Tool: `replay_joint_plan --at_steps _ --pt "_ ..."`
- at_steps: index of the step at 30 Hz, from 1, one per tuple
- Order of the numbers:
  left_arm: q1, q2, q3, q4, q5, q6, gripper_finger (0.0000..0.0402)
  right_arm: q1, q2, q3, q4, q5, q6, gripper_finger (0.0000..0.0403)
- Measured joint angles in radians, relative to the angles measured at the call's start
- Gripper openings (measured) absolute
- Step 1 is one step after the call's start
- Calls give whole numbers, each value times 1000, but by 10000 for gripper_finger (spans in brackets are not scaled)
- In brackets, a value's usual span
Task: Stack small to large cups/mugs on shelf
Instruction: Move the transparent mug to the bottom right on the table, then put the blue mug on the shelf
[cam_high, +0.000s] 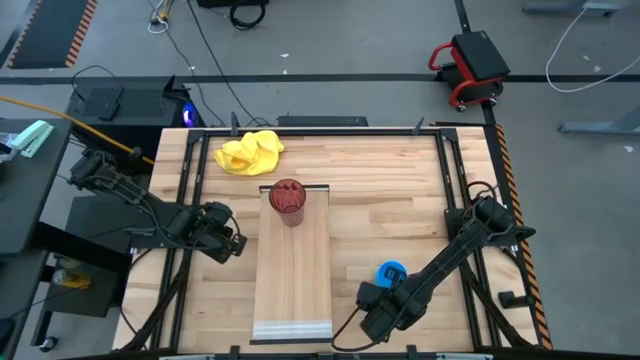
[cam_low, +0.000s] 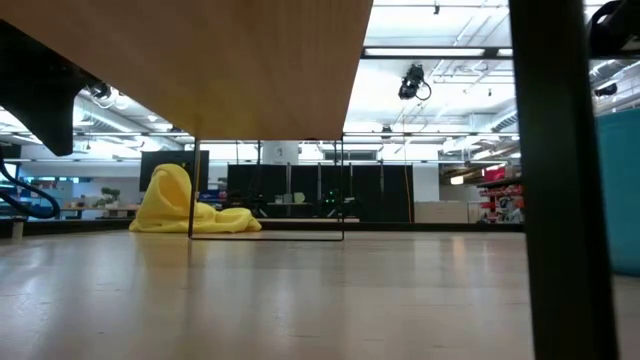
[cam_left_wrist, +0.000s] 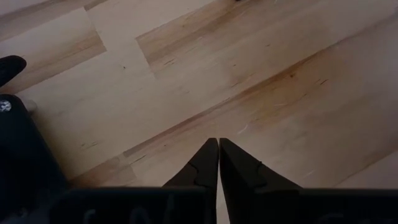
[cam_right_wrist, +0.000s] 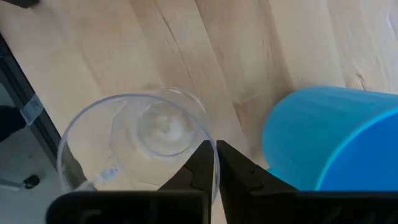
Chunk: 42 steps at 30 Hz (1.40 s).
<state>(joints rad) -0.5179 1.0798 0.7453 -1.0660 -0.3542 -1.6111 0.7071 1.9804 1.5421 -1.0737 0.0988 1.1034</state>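
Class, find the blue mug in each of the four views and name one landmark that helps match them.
High view: blue mug on the table beside the right hand.
Low view: teal wall at right edge, probably the mug.
Left wrist view: not in it.
Right wrist view: at right.
Shared landmark: the right hand.

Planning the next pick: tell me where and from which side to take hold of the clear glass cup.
Pinch the rim, coming from above. The clear glass cup stands upright, mouth open, with a thin wall the fingers can straddle. The right gripper is already at that rim; the blue mug crowds one side, so avoid a sideways approach.
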Motion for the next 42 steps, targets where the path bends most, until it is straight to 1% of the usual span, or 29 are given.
replay_joint_plan --at_steps 5,11,15,22,26,29,33,38,40,42 --pt "0 0 0 0 0 1 26 0 0 0 8 -4 0 58" --pt "0 0 0 0 0 2 35 0 -13 0 15 -4 3 83" --pt "0 0 0 0 0 2 35 1 -43 0 16 2 7 90" --pt "0 0 0 -1 0 1 30 2 -124 0 -14 4 19 90" --pt "0 0 0 0 0 0 33 2 -202 0 -92 7 23 90" --pt "0 0 0 0 0 0 38 -4 -268 0 -193 39 18 90" --pt "0 0 0 0 0 0 40 -26 -330 -4 -308 67 -50 90" --pt "0 0 0 0 0 0 40 -104 -368 -97 -311 42 -131 90" --pt "0 0 0 0 0 0 42 -141 -388 -168 -263 34 -169 90" --pt "0 0 0 0 0 0 46 -176 -419 -252 -158 -2 -206 90"
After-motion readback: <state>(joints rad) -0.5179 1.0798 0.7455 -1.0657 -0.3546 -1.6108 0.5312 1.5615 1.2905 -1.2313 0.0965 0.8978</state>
